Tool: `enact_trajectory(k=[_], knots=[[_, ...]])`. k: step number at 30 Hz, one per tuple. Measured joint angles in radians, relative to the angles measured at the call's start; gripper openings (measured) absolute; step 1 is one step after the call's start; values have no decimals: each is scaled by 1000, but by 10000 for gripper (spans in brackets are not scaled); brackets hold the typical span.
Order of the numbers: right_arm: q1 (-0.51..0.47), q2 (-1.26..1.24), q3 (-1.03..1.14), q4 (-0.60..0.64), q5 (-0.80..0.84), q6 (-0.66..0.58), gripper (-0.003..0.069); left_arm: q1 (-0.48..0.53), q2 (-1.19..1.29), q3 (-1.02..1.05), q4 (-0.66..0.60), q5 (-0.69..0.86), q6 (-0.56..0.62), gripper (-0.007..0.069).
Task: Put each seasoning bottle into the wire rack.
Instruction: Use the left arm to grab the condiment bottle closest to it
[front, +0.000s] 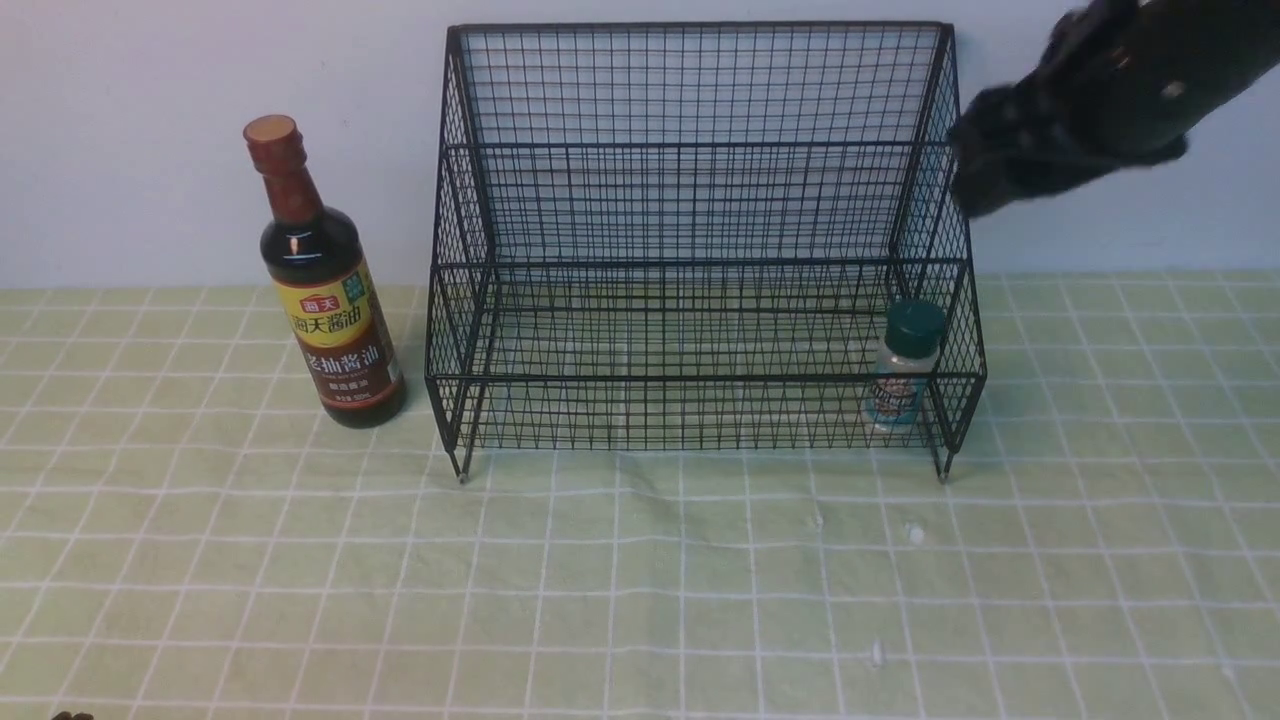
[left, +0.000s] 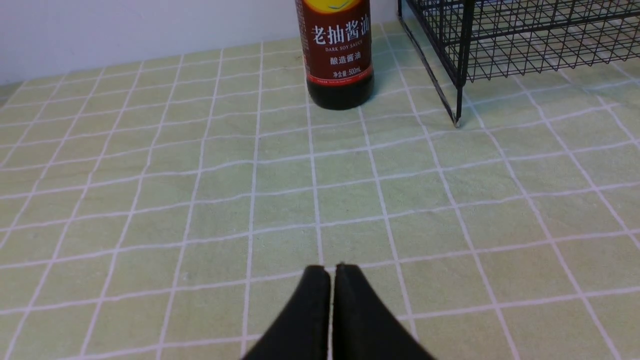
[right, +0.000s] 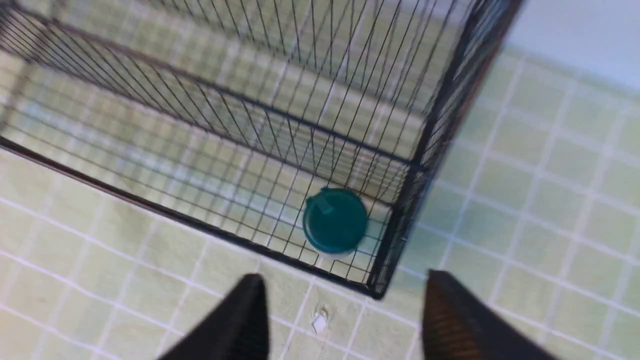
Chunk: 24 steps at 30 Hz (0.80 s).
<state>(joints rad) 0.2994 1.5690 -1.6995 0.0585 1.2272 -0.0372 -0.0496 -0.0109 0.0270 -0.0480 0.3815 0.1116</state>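
The black wire rack (front: 700, 260) stands at the back middle of the table. The small clear shaker (front: 903, 367) with a dark green cap (right: 335, 220) sits upright in the right end of the rack's lower front tier. Left of the rack, on the cloth, stands the tall dark soy-sauce bottle (front: 322, 285), upright, its base also in the left wrist view (left: 339, 55). My right gripper (right: 345, 282) is open and empty, high above the rack's right front corner; its blurred arm (front: 1090, 95) shows at the upper right. My left gripper (left: 332, 270) is shut, empty, low over the cloth, well short of the soy-sauce bottle.
A green cloth with a white grid (front: 640, 580) covers the table, with a few small white specks (front: 915, 533) in front of the rack. A pale wall (front: 150, 130) runs close behind the rack and the bottle. The rack's left front foot (left: 456, 120) stands right of the bottle.
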Motion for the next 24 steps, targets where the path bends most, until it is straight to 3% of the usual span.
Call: enact_trajectory(k=[6,8,14,19,24], knots=[[0,-342,38,-58,19,84,46,0,0,0,0,0,0,-6],[0,-473,107,-67,-10,109,5,0,0,0,0,0,0,-6],[0,-846,418,-69,-223,126,-14,0,0,0,0,0,0,-6],[0,-1212,850,-32,-594,152,-14,0,0,0,0,0,0,-6],[0,-1465,1155,-24,-849,157,-14,0,0,0,0,0,0,-6]])
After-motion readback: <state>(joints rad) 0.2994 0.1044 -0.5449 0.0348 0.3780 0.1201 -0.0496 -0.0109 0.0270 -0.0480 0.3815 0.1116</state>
